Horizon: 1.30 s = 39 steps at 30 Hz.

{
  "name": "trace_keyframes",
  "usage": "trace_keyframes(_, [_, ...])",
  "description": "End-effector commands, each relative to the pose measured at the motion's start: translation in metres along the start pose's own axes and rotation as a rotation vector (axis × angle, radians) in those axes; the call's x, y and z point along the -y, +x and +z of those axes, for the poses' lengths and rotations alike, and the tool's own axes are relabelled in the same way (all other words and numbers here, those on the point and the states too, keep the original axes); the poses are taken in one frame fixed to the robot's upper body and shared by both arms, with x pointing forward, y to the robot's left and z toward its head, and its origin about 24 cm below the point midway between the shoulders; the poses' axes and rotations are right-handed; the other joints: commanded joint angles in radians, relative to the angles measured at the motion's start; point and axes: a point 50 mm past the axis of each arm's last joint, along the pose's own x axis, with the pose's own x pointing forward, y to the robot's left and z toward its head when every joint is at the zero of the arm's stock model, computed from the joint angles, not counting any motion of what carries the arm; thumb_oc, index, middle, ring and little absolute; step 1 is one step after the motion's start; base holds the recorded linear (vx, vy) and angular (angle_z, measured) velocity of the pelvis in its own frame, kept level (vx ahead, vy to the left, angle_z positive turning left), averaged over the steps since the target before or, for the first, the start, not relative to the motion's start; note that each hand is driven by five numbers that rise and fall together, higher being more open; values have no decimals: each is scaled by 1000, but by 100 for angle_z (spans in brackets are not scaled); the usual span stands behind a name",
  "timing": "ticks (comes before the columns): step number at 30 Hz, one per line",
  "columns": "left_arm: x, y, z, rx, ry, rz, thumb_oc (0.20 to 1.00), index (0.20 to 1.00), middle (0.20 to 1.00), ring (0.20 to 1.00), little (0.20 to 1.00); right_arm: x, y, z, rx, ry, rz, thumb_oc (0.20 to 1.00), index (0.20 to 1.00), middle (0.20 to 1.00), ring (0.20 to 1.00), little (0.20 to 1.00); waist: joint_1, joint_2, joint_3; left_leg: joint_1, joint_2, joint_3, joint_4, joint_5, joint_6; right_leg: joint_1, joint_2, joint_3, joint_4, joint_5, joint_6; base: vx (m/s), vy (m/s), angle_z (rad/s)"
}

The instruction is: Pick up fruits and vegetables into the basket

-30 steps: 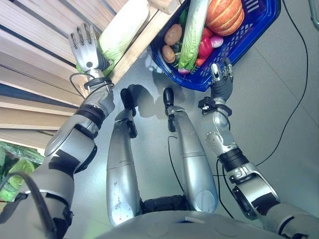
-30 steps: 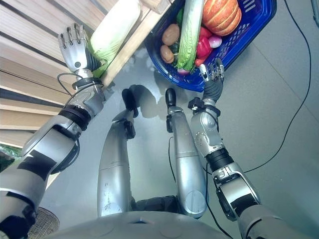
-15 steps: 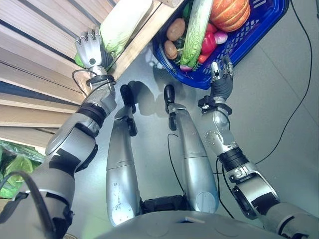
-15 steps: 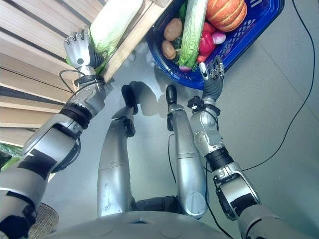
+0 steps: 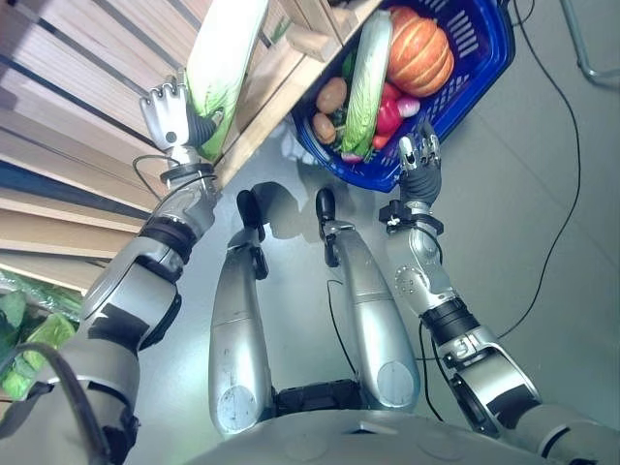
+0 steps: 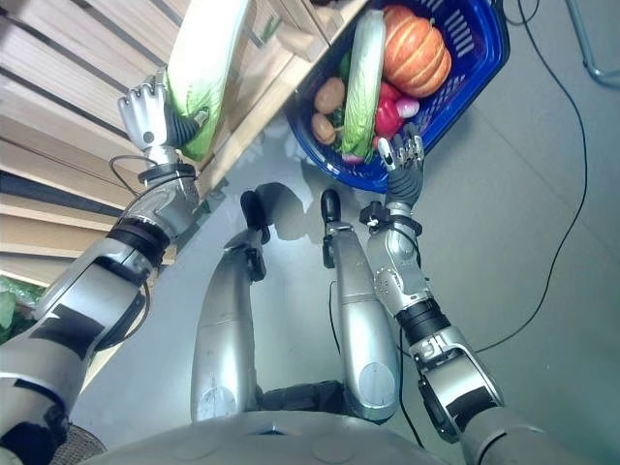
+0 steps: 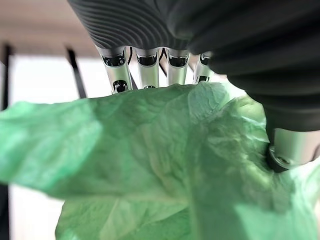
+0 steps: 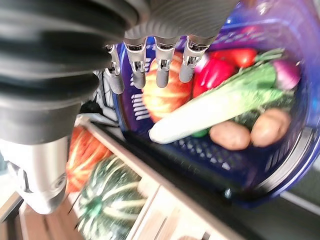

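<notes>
Evidently the left robot hand (image 5: pixel 167 113) grips the leafy end of a long pale-green napa cabbage (image 5: pixel 221 68) over the wooden shelf (image 5: pixel 82 107); soft leaves could tear or slip. Near the blue plastic basket (image 5: pixel 481 68), the right robot hand (image 5: pixel 419 155) hangs open.

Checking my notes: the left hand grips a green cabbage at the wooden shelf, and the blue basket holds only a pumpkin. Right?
Not quite. The left hand does grip the cabbage at the wooden shelf, but the blue basket holds more than the pumpkin: a second cabbage, two potatoes and a red pepper too, as the left eye view shows.
</notes>
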Motion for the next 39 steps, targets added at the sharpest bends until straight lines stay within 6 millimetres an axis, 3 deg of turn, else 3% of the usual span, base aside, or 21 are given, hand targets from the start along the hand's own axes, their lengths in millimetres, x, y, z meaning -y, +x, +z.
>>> trace_keyframes(1, [-13,-5,-18,-1,-44,152,200,200,200,200,200,2,-9,17,93,59,26,1000,1000,1000,1000,1000,35,30,-55,72,-71,12,-45,-68,-10,131,16,-60,-171,58,85,25,0,4])
trace_keyframes(7, [-15,-40,-35,-7,-115,182,200,200,200,200,200,14,-13,20,96,52,27,1000,1000,1000,1000,1000,65,48,-56,273,-82,-20,-176,-37,-10,341,19,-69,-300,66,73,37,4,14])
trace_keyframes(9, [-18,-59,-39,9,-164,174,200,200,200,200,200,23,-17,19,93,39,27,1000,1000,1000,1000,1000,81,52,-95,345,-85,-35,-228,-30,-13,423,16,-82,-358,67,67,98,3,14])
trace_keyframes(13, [-23,-74,-39,53,-230,145,200,200,200,200,200,30,-22,20,93,19,46,1000,1000,1000,1000,1000,98,55,-143,416,-87,-54,-286,-20,-16,506,9,-98,-420,71,63,96,8,16])
trace_keyframes(19, [-33,-91,-26,179,-367,58,200,200,200,200,200,31,-27,30,128,-34,173,1000,1000,1000,1000,1000,124,61,-228,534,-91,-91,-396,-3,-11,640,-2,-121,-522,87,64,98,9,21])
trace_keyframes(23, [-36,-100,-9,293,-467,-83,200,200,200,200,200,13,-26,37,137,-99,371,1000,1000,1000,1000,1000,148,63,-316,638,-88,-124,-486,10,-4,744,-12,-137,-612,115,76,122,9,19])
trace_keyframes(34, [-35,-120,20,461,-614,-345,200,200,200,200,200,-7,-21,35,-8,-54,666,1000,1000,1000,1000,1000,160,48,-434,751,-87,-114,-529,-19,17,843,-23,-148,-689,145,96,55,33,8])
trace_keyframes(39, [-36,-127,29,536,-653,-422,200,200,200,200,200,-8,-21,32,-81,-9,721,1000,1000,1000,1000,1000,157,43,-456,778,-86,-96,-529,-35,26,861,-26,-147,-689,141,103,29,18,0])
